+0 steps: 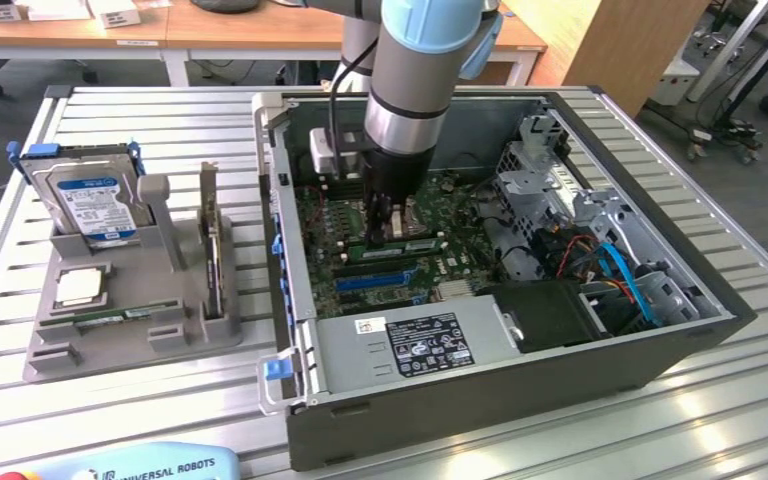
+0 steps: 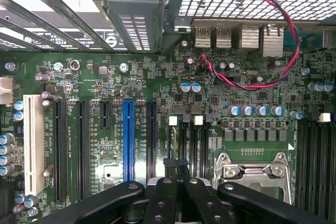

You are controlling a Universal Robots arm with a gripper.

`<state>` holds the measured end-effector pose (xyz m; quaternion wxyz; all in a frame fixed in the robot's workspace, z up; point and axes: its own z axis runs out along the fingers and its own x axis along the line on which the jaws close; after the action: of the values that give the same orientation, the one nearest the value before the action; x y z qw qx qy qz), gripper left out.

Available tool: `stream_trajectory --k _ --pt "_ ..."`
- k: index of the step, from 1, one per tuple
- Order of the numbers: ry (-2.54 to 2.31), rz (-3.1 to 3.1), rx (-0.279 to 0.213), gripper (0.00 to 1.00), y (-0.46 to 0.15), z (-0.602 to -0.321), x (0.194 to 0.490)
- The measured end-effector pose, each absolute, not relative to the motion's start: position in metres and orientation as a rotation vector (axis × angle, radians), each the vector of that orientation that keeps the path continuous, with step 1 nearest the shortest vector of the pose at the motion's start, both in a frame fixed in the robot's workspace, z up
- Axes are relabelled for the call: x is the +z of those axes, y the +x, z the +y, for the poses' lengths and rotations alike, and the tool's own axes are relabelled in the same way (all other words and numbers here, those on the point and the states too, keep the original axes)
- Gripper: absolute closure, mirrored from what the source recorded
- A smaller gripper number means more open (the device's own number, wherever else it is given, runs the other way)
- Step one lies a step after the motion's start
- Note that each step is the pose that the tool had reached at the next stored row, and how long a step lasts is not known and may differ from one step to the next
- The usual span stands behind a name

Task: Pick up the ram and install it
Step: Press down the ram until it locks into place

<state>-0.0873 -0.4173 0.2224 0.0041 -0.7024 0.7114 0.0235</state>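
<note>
Your gripper (image 1: 384, 232) is down inside the computer case (image 1: 518, 385), over the middle of the motherboard (image 1: 337, 215), with its fingers (image 2: 164, 192) pressed together and nothing visibly between them. The ram (image 1: 408, 243) appears to stand in a slot right at the fingertips, beside the processor socket (image 2: 252, 174), so you look to be in the install step, seating the stick. From here the job calls for straight, even downward pressure along the slot, and I cannot tell whether the end clips have latched.
</note>
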Motion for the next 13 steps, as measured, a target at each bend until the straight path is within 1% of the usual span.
stream_trajectory --k 13 --pt "-2.200 2.228 0.073 0.90 -0.0872 -0.4172 0.2222"
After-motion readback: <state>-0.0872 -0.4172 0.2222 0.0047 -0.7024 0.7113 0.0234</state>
